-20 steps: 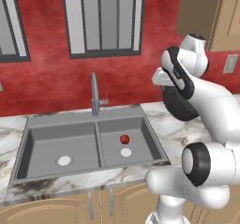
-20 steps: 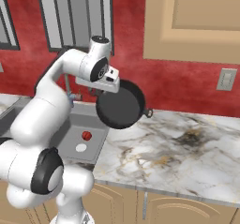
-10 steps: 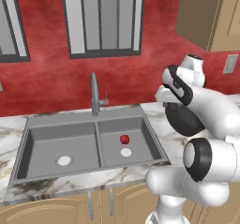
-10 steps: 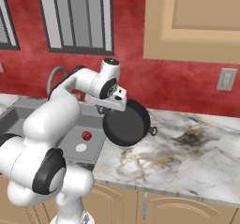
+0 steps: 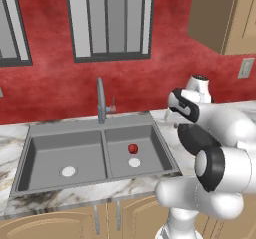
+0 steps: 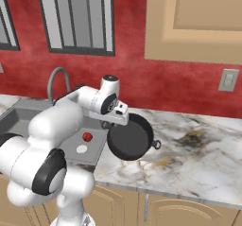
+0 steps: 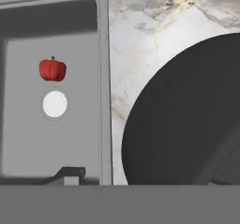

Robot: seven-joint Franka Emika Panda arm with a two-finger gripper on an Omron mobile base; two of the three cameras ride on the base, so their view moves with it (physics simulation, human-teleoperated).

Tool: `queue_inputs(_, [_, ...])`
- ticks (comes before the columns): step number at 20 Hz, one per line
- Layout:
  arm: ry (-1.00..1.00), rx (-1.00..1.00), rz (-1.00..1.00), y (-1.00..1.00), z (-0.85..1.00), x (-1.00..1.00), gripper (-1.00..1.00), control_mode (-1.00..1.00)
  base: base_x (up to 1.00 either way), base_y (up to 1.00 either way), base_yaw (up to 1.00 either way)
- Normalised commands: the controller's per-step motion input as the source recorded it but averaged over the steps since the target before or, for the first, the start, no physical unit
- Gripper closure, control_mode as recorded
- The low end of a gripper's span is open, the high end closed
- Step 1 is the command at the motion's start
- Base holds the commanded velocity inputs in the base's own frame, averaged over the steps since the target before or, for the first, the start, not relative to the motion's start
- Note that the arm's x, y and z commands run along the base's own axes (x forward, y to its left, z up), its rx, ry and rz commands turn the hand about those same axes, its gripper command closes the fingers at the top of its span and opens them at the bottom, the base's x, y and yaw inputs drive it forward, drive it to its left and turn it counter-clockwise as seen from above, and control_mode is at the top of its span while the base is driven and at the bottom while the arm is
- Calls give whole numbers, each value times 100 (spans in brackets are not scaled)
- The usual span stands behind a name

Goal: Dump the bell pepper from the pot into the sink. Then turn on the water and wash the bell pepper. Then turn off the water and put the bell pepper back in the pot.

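**Carrying the emptied pot away from the sink, with washing not yet begun**

Holding the pot (image 6: 130, 138) tilted on its side above the marble surface (image 6: 198, 159), the claw (image 6: 113, 122) is gripping it at the rim, on the edge nearest the sink (image 5: 60, 145); the fingers themselves are hidden behind the wrist and the pot, so the grip is being judged from the way the pot is hanging off the hand. The pot's dark inside is facing outward and nothing red is showing in it.

The bell pepper (image 5: 132, 148) is lying in the sink's basin nearer the pot, just beside that basin's round pale drain (image 5: 134, 162) on the faucet side, apart from the walls. The hand view is giving the same reading: the pepper (image 7: 52, 70) just beside the drain (image 7: 55, 104), and the pot's black body (image 7: 187, 120) over the surface beside the sink's rim.

So the dumping is looking complete. No water is seen running from the faucet (image 5: 100, 99), so the washing seems not to have begun. What is remaining, by my judgement: setting the pot down, turning the water on, rinsing the pepper, shutting the water off, and returning the pepper to the pot
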Motion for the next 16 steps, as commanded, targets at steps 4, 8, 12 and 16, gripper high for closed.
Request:
queue_inputs(4, [7, -11, -8, -2, -43, 2, 100, -100, 0, 0, 0])
queue_inputs(8, [7, -9, -4, -6, -35, 21, 100, -100, 0, 0, 0])
queue_inputs(12, [4, -5, 0, -12, -27, 37, 100, -100, 0, 0, 0])
queue_inputs(16, [3, -4, 0, -23, -27, 32, 100, -100, 0, 0, 0])
